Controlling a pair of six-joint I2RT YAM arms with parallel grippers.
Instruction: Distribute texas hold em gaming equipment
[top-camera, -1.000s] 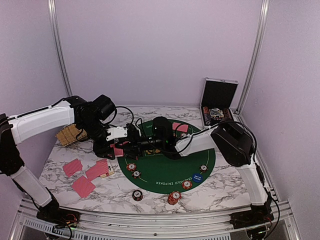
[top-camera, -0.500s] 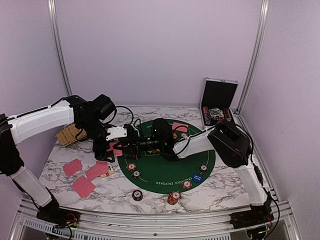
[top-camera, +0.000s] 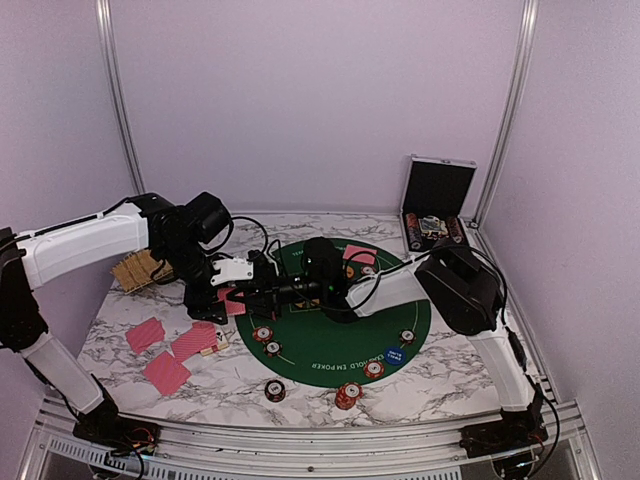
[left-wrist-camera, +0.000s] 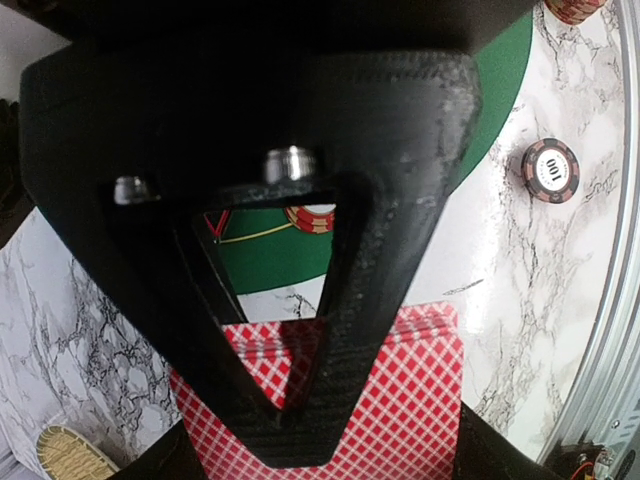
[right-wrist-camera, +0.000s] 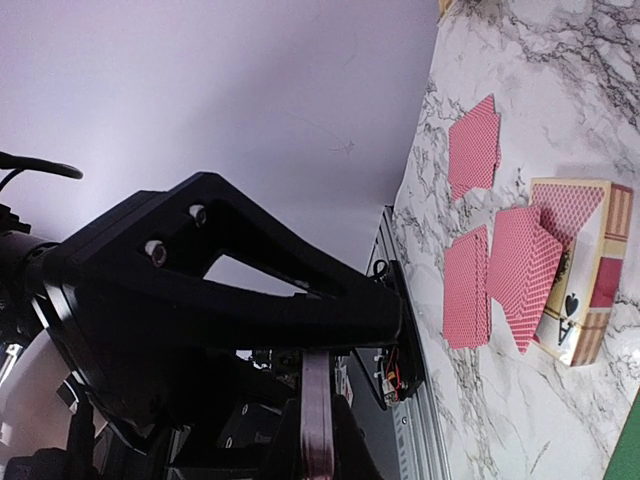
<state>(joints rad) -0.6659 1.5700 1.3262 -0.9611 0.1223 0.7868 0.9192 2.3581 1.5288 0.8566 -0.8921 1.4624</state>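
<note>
A card (right-wrist-camera: 318, 420), likely light, bendy and slippery, is pinched by one edge in the closed right end effector (top-camera: 245, 296), just left of the green mat (top-camera: 330, 340). The left end effector's state cannot be told.

My left finger (left-wrist-camera: 390, 180): matt black plastic, ridged grain, shiny metal screws (left-wrist-camera: 290, 160). Table (left-wrist-camera: 560, 300): glossy marble look. Mat (top-camera: 330, 345): matt green felt. Card (right-wrist-camera: 317, 425): thin pink paper. Basket (top-camera: 135, 268): rough woven straw.
</note>
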